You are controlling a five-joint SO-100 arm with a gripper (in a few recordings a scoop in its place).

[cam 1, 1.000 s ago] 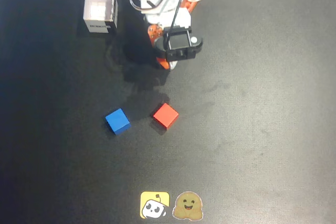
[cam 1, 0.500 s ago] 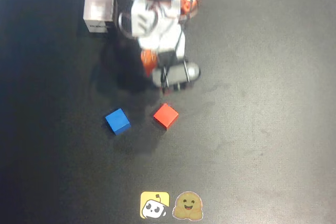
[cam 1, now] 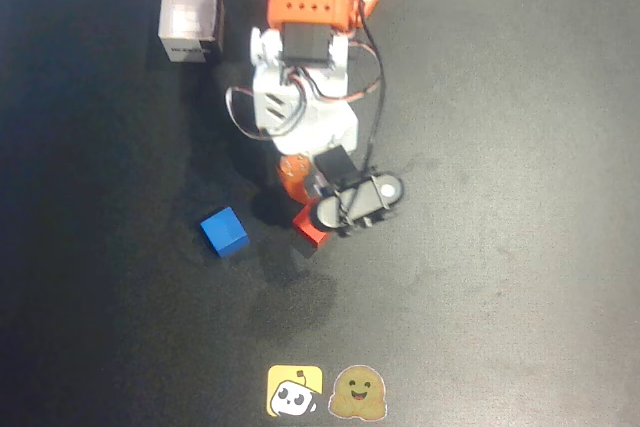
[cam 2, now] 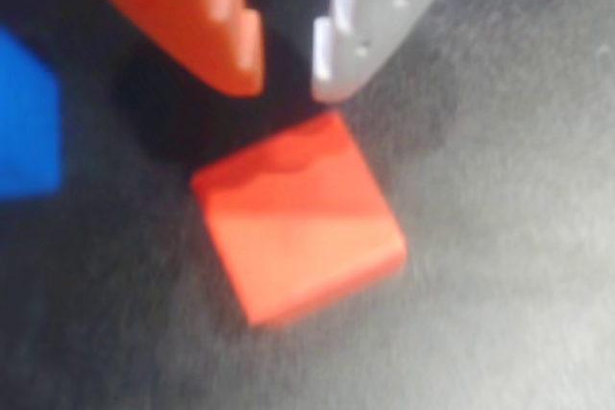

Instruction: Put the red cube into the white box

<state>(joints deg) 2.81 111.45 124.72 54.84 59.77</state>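
Fingers [cam 2: 286, 55], one orange and one white, stand slightly apart just above the red cube [cam 2: 298, 228], which lies on the dark tabletop [cam 1: 500, 247] beside the blue cube [cam 1: 224, 231]; the white box [cam 1: 190, 19] sits well apart.

Overhead view: fixed above the black table [cam 1: 520, 277], looking straight down, my base at the picture's top. Wrist view: rides on my gripper [cam 2: 286, 64], aimed down, very near. Both share the red cube [cam 1: 308, 223] [cam 2: 298, 228] and blue cube [cam 1: 224, 231] [cam 2: 27, 122].

Perhaps lab: black mat [cam 1: 520, 297], stickers [cam 1: 326, 391].
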